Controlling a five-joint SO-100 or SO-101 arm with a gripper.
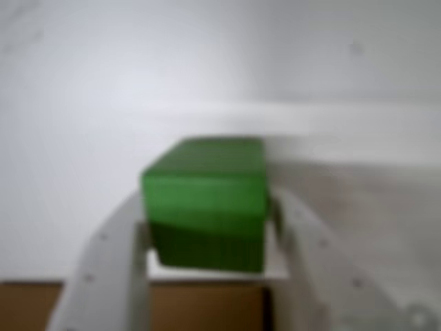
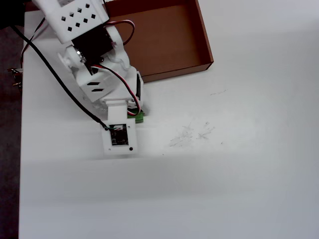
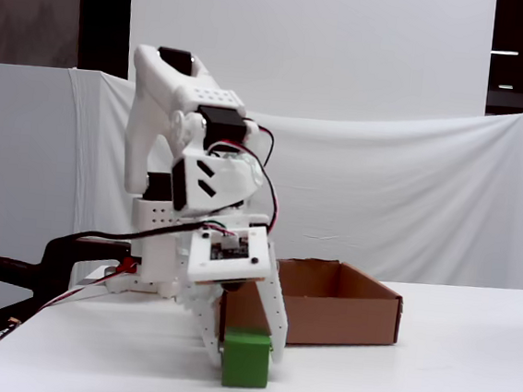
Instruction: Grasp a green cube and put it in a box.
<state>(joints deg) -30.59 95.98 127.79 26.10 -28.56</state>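
Note:
The green cube [image 1: 207,207] sits between my two white fingers [image 1: 103,262], which press on its left and right sides. My gripper [image 1: 207,214] is shut on it. In the fixed view the cube [image 3: 246,361] is at table level under the gripper [image 3: 247,343], in front of the brown cardboard box [image 3: 342,320]; I cannot tell if it is lifted. In the overhead view only a green corner of the cube [image 2: 139,118] shows beneath the wrist, a short way from the box's near wall [image 2: 174,72]. The box's brown [image 1: 207,307] fills the bottom of the wrist view.
The arm's base and body [image 2: 84,35] stand beside the box at the table's top left. Black cables [image 2: 50,64] run off the left table edge [image 2: 21,149]. Faint scuff marks [image 2: 192,133] lie right of the gripper. A white cloth backdrop [image 3: 410,192] hangs behind.

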